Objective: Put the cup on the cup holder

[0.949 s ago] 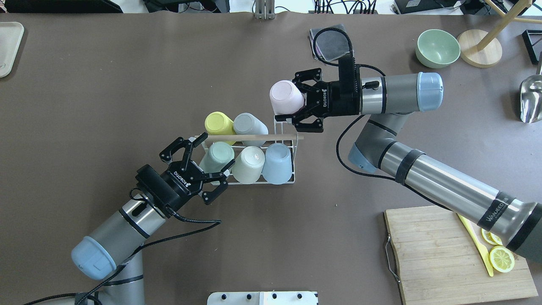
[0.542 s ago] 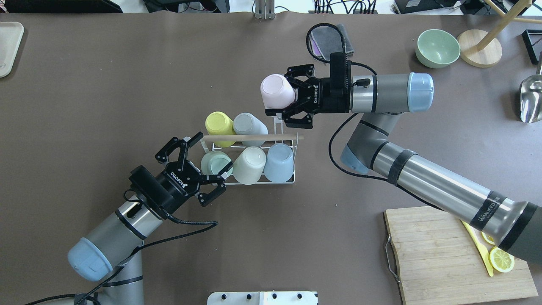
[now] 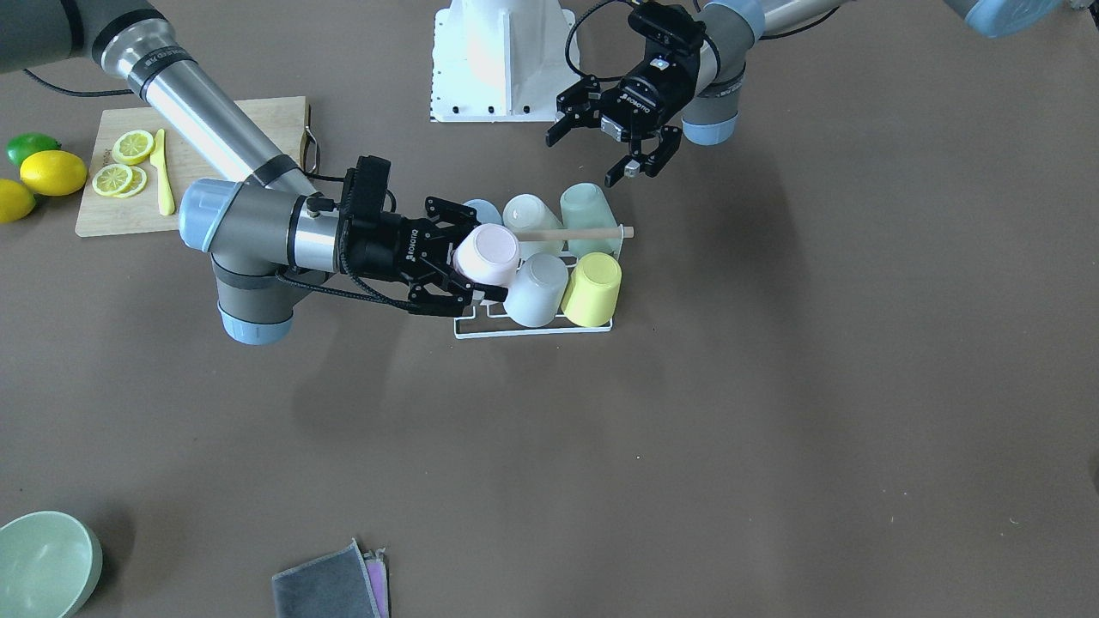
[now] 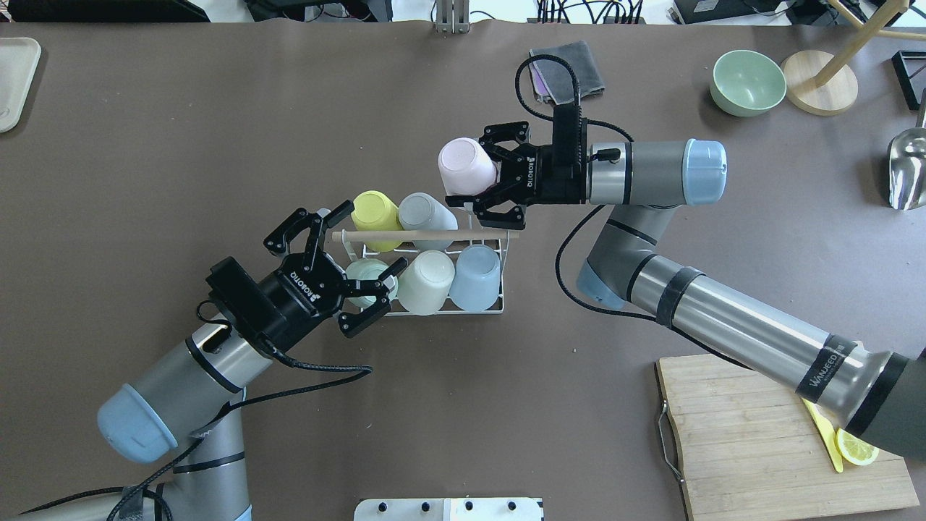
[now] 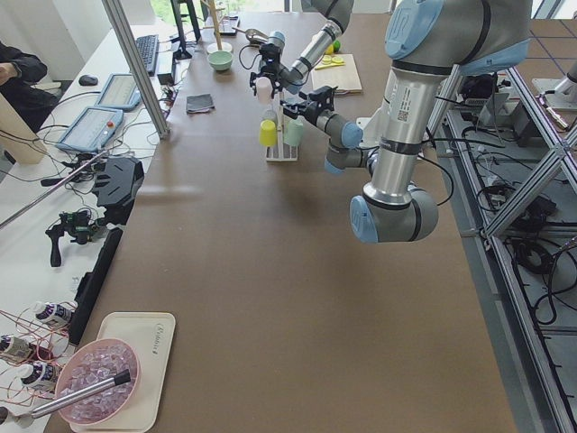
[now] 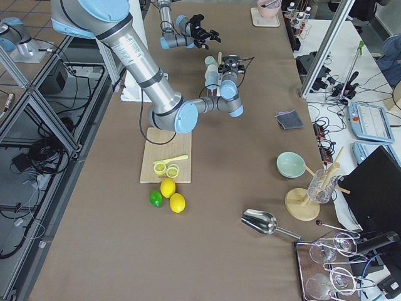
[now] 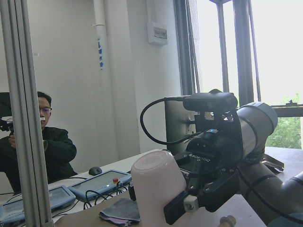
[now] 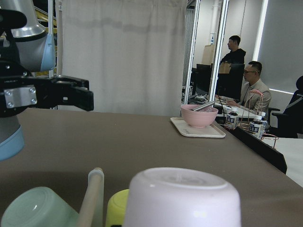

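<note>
report, overhead view, left to right. the left gripper hovers at the left end of the cup holder, jaws spread, holding nothing. the holder stands mid-table and carries five cups mouth-down on its prongs, with the wooden rod across its top. one prong at the far right corner looks unfilled. the pink cup is clamped in the right gripper, base tilted upward, just above that corner and beside the grey cup. contact with the prong cannot be confirmed. judged step: final approach. the next move calls for centring the cup's mouth over the prong, lowering clear of rod and grey cup, then releasing.
</note>
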Controlling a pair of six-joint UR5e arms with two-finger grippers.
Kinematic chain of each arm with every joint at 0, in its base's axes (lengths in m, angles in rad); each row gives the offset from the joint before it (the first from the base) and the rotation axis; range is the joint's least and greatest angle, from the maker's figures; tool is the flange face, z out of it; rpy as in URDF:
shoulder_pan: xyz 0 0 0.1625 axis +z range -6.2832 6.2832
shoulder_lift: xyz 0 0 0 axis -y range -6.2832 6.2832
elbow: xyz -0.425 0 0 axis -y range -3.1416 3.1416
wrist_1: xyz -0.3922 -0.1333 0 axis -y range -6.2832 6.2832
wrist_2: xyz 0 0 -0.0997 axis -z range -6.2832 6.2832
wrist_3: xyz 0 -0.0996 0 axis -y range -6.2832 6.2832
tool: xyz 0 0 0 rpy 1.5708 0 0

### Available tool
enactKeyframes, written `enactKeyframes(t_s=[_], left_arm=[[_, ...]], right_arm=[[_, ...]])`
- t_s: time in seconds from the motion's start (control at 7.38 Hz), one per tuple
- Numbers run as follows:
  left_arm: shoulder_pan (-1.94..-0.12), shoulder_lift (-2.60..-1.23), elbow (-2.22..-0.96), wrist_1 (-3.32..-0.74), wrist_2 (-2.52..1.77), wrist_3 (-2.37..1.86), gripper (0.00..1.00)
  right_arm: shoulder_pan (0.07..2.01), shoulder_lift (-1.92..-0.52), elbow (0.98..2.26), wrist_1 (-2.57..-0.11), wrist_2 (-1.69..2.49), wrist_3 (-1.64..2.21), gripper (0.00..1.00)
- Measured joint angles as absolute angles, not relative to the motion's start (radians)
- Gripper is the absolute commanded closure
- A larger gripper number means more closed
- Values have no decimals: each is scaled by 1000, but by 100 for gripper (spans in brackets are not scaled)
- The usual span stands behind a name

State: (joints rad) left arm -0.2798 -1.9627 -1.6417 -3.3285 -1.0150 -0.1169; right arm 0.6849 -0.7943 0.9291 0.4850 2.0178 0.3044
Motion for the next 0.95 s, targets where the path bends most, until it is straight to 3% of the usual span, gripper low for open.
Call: enactKeyframes(t_s=[0.41,0.95], left_arm=[[-444,-1967,-1743,-3174,-1143,-206,2],[-697,-1968,-1753,-2854,-1171,-251,2]], right_arm=[[680,-791,907,486,2010,301,100],[656,-790,904,485,1989,270,100]])
